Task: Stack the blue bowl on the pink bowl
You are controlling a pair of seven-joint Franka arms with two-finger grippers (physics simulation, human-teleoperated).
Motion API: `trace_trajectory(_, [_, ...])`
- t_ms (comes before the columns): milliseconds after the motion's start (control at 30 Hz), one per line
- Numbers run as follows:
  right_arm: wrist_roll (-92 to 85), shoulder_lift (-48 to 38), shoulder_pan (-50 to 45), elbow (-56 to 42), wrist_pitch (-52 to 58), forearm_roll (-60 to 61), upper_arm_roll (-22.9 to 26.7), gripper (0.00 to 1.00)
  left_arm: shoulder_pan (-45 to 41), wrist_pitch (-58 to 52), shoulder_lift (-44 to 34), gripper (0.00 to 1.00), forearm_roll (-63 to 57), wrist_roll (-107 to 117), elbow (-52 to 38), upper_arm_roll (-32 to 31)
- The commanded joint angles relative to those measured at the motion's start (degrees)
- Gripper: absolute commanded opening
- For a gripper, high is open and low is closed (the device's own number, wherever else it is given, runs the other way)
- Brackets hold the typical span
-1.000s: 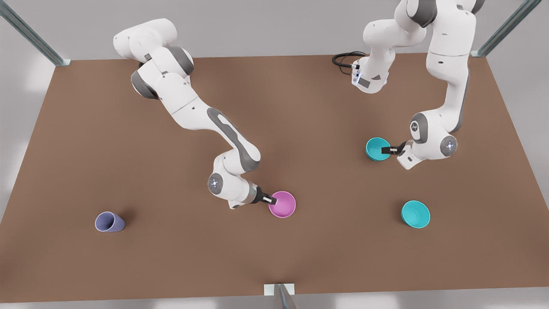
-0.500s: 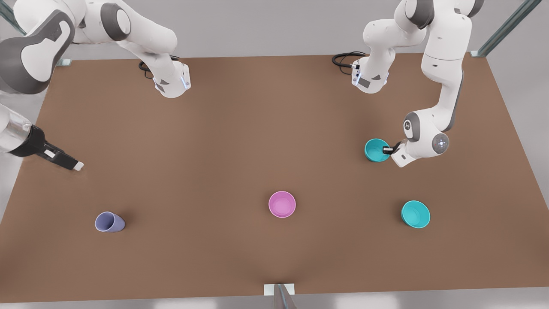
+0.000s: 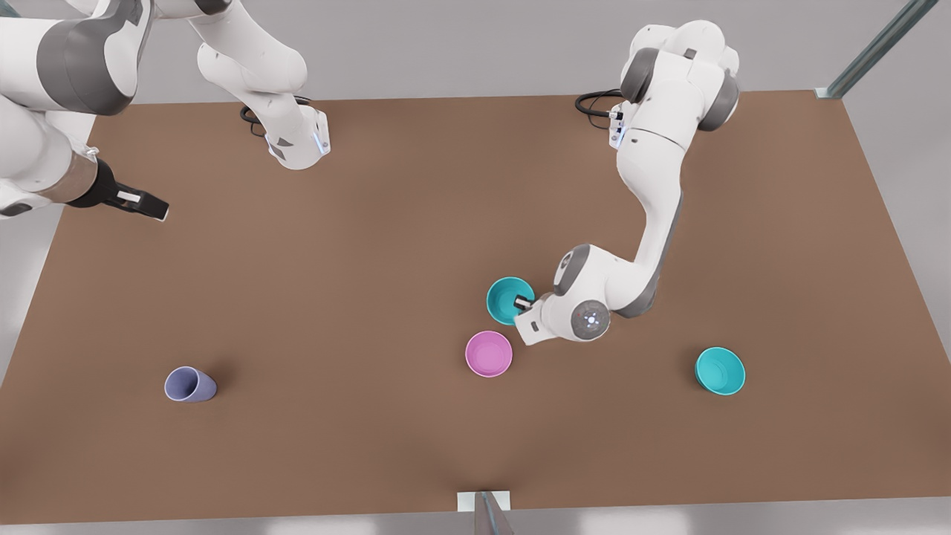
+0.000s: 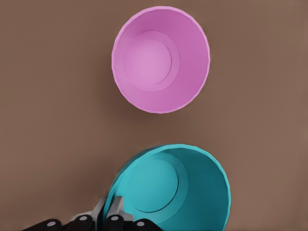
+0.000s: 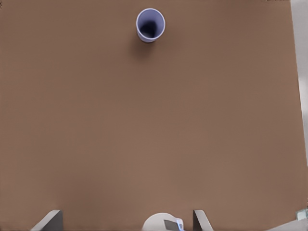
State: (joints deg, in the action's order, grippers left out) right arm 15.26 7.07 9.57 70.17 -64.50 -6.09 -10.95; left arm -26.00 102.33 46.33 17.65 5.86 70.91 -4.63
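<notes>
Left gripper (image 3: 524, 302) is pinching the rim of the blue bowl (image 3: 508, 299), one finger inside and one outside, as the left wrist view shows (image 4: 111, 217). That bowl is hanging just beside the pink bowl (image 3: 489, 354), not over it; the two look apart in the left wrist view. Pink bowl is sitting upright on the table (image 3: 356, 297). A second teal bowl (image 3: 720, 370) is resting toward the front view's right. Cup (image 3: 189, 385) is standing upright toward the front view's left. Right gripper (image 3: 141, 204) is waiting near the table's left edge, fingers spread (image 5: 48, 220). No writing is legible on any item.
</notes>
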Motion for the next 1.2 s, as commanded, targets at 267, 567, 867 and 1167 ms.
trace_trajectory(267, [-10.1,0.3,0.1,0.0,0.6,0.0,0.0,1.0,2.2,3.9,5.5,0.21,-0.9,38.5,-7.2,-1.7])
trace_trajectory(567, [-10.1,0.4,0.1,0.0,1.0,0.3,0.1,1.0,2.4,17.3,5.1,0.21,-0.7,36.2,-7.2,-3.6])
trace_trajectory(867, [-10.0,1.0,0.1,0.0,0.7,0.4,0.1,1.0,2.9,19.8,5.9,0.21,-0.7,34.8,-6.3,-3.6])
trace_trajectory(1167, [-9.9,1.6,0.0,0.1,1.0,0.0,0.1,1.0,2.9,17.1,6.5,0.21,-0.5,34.3,-5.1,-3.9])
